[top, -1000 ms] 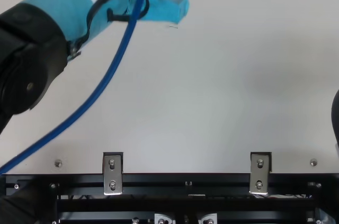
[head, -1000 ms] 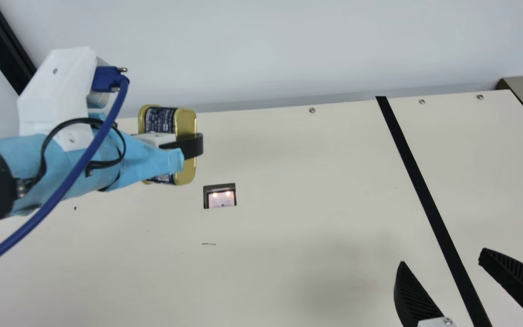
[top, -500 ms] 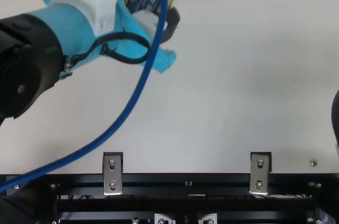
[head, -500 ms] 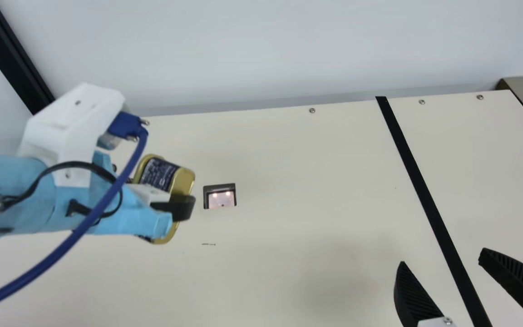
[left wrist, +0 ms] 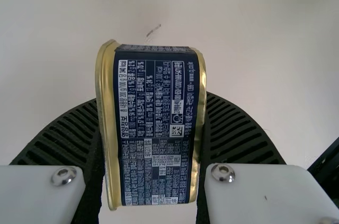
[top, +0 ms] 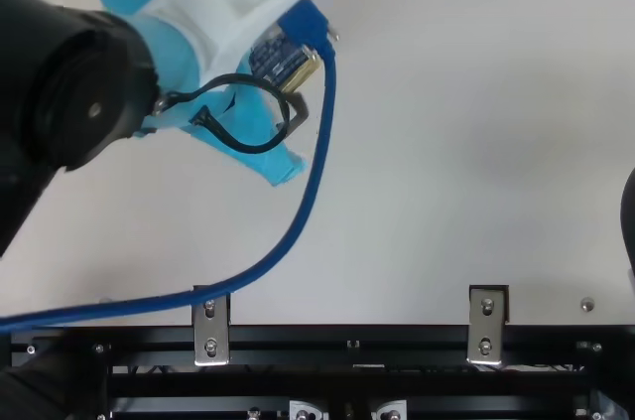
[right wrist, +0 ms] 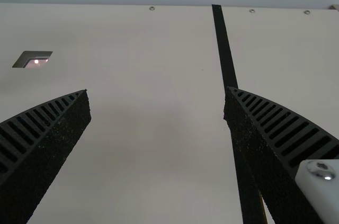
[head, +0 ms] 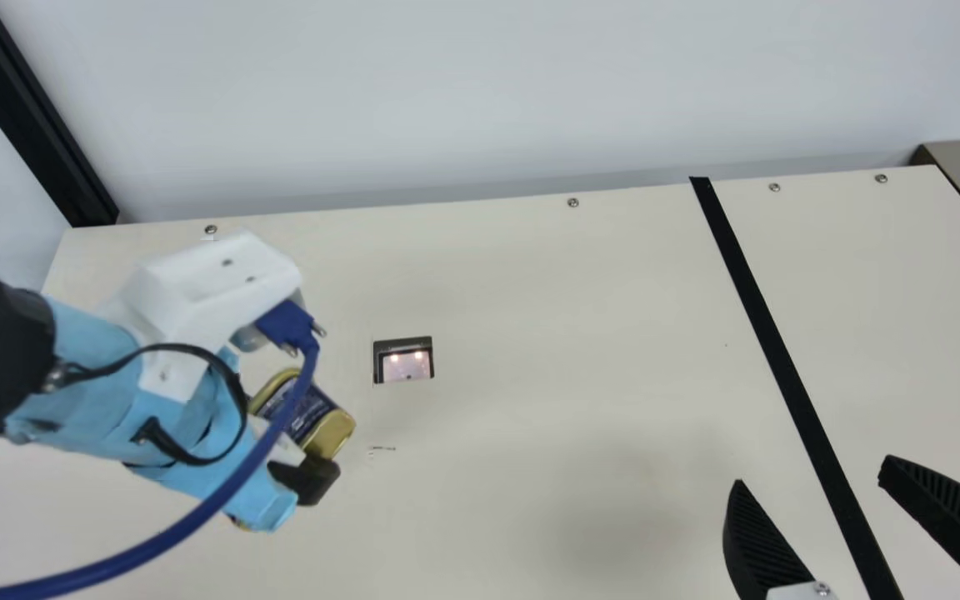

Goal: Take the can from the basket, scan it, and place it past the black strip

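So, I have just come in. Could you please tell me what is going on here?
The robot's left pincer is holding a gold and dark blue can over the table, near the small lit window, which is probably the scanner. I cannot tell if the can is scanned already. It is not yet placed past the black strip. The right pincer is open, with nothing between its fingers.

pale wall (head: 480,83) | 1 black post (head: 30,108) at left | cream table (head: 572,292) | 4 screws (head: 572,202) along far edge
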`<state>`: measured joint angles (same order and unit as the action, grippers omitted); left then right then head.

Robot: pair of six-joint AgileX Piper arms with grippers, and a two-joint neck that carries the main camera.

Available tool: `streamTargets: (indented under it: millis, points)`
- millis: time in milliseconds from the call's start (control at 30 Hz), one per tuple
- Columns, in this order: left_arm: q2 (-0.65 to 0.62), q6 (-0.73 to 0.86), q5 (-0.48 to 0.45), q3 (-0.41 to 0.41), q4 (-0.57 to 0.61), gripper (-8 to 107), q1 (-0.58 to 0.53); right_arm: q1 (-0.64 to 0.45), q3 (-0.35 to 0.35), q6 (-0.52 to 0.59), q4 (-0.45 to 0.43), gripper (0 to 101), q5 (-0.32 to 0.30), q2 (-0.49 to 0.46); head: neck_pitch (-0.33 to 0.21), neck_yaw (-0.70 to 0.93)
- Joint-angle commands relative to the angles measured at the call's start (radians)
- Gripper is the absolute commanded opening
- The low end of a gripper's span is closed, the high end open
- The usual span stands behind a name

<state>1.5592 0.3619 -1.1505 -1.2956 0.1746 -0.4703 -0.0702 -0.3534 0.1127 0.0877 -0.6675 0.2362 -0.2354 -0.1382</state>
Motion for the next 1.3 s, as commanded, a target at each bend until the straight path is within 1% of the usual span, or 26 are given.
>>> streamTargets:
  millis: [0,167,333,533,767,1067,1267]
  points:
    - [0.016,0.018,-0.015,-0.003,-0.02,10,-0.013,0.0,0.0,0.0,0.0,101,0.0,0.0,-0.006,-0.002]
    - [0.053,0.038,-0.021,0.0,-0.06,10,-0.055,0.0,0.0,0.0,0.0,101,0.0,0.0,-0.006,-0.002]
    - [0.08,0.058,0.002,0.02,-0.079,10,-0.106,0.0,0.0,0.0,0.0,101,0.0,0.0,-0.006,-0.002]
    - [0.1,0.105,0.068,0.064,-0.066,10,-0.16,0.0,0.0,0.0,0.0,101,0.0,0.0,-0.006,-0.002]
    - [0.11,0.21,0.162,0.122,-0.025,10,-0.201,0.0,0.0,0.0,0.0,101,0.0,0.0,-0.006,-0.002]
    - [0.119,0.342,0.267,0.178,0.001,10,-0.226,0.0,0.0,0.0,0.0,101,0.0,0.0,-0.006,-0.002]
    - [0.13,0.381,0.31,0.202,-0.015,10,-0.233,0.0,0.0,0.0,0.0,101,0.0,0.0,-0.006,-0.002]
